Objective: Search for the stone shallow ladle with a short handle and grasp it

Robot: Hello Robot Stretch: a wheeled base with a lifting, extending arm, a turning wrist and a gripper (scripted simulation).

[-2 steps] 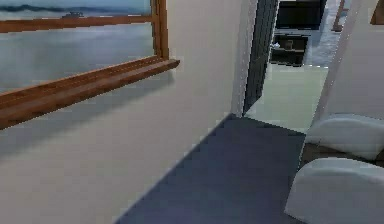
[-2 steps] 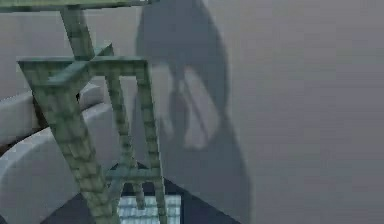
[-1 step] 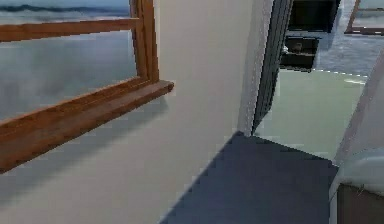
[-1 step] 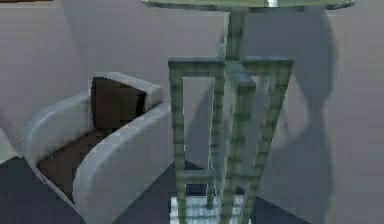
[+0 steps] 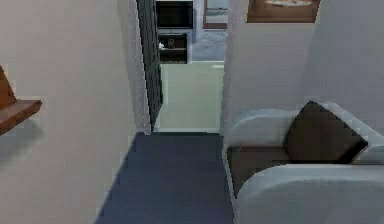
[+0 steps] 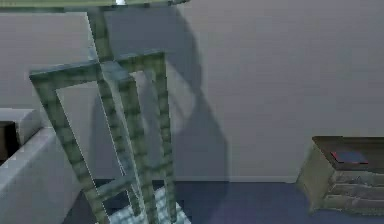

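No ladle-shaped thing can be made out in either view. Through an open doorway [image 5: 188, 70] in the forward view lies a further room with a pale green floor [image 5: 190, 95] and dark appliances [image 5: 174, 30] stacked at its back.
A grey armchair [image 5: 300, 160] with a dark cushion stands at the forward view's right. A brown shelf edge [image 5: 15, 110] juts from the left wall. Blue carpet [image 5: 170, 180] leads to the doorway. The arm side view has a green stone-textured frame stand [image 6: 115, 130], a wooden crate [image 6: 345, 170] and a grey armrest [image 6: 30, 165].
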